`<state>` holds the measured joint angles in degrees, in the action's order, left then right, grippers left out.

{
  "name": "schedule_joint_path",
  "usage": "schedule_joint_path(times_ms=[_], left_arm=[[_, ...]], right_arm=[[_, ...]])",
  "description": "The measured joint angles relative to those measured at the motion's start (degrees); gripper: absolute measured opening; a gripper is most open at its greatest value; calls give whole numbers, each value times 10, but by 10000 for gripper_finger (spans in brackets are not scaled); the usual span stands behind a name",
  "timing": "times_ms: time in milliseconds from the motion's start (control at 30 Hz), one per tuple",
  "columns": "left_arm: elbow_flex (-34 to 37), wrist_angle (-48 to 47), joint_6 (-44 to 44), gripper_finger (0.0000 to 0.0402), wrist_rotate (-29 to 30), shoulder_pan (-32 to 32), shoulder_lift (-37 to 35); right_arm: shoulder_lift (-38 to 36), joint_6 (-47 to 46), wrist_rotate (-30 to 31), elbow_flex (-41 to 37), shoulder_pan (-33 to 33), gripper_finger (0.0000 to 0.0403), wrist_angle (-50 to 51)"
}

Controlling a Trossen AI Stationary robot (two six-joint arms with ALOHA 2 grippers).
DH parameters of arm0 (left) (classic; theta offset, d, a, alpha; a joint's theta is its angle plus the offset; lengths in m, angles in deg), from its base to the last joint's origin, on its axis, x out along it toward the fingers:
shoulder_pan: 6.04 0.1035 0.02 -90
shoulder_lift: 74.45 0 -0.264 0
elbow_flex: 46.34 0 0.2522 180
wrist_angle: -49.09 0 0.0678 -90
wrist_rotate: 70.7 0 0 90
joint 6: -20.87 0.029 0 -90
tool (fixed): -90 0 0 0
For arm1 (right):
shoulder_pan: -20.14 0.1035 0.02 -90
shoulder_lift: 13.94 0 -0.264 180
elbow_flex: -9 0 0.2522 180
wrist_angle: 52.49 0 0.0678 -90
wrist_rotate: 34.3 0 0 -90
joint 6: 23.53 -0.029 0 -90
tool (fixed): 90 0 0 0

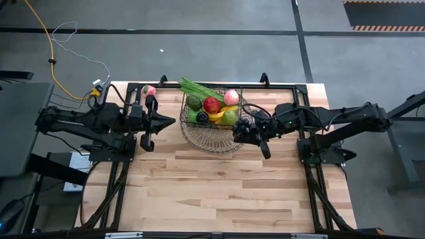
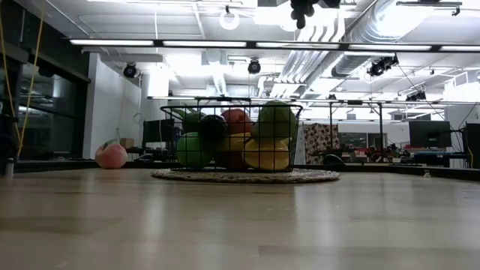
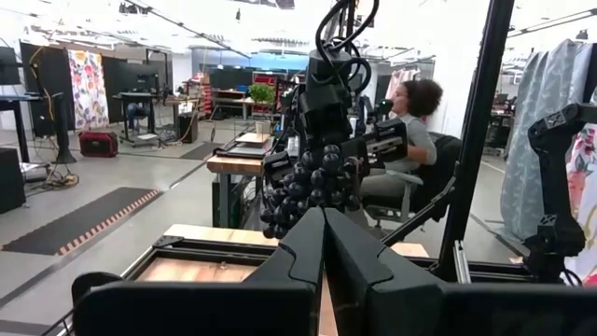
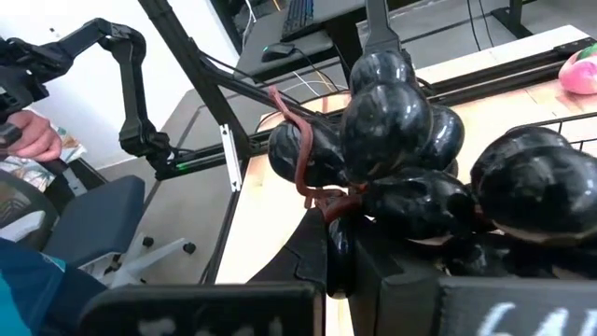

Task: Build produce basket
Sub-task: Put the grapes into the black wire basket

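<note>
In the level view we see only the bottom of the dark grapes [image 2: 302,10]; the top edge cuts off the rest, and the right claw holding them is out of that picture. In the right wrist view, the grapes [image 4: 392,140] hide most of the basket [image 4: 569,131] and the claw's fingertips. From above, the basket [image 1: 212,109] is too crowded for us to name every fruit.

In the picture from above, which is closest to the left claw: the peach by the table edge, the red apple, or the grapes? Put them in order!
From the left gripper:
1. Peach, beside that arm at the table's back edge.
2. Red apple, in the basket's middle.
3. Grapes, in the right gripper, at the basket's far side.
</note>
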<state>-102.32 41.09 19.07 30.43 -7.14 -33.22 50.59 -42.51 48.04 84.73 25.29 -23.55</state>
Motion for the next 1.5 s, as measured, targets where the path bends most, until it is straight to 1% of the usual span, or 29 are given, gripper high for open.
schedule_joint_path(times_ms=[367, 533, 600, 700, 833, 933, 1000, 1067, 1133, 1333, 1500], left_arm=[[0, -2, 0, 0, 0, 0, 0], [0, -2, -9, 0, 0, 0, 0], [0, -1, -10, 0, 0, 0, 0], [0, 0, -10, 0, -1, 0, 0], [0, 0, -10, 0, -1, 0, 0], [0, 0, -10, 0, -1, 0, 0], [0, 0, -10, 0, -1, 0, 0], [0, 0, -10, 0, -2, 0, 0], [0, 0, -10, 0, -2, 0, 0], [0, 0, -10, 0, -1, 0, 0], [0, 0, -10, 0, 1, 0, 0]], right_arm=[[0, -6, 9, 0, 0, 1, 0], [17, -20, 33, 1, -31, 1, 0], [36, -20, 31, 1, -58, 1, -14], [75, -25, 11, 4, -102, 1, -47], [143, 24, 1, 46, -153, 1, -48], [193, 64, 0, 95, -185, 1, -19], [228, 86, -2, 124, -203, 1, 32], [262, 89, -1, 146, -219, 1, 80], [286, 86, -1, 156, -231, 1, 109], [333, 55, -6, 151, -239, 1, 125], [341, 41, -9, 150, -235, 13, 118]])
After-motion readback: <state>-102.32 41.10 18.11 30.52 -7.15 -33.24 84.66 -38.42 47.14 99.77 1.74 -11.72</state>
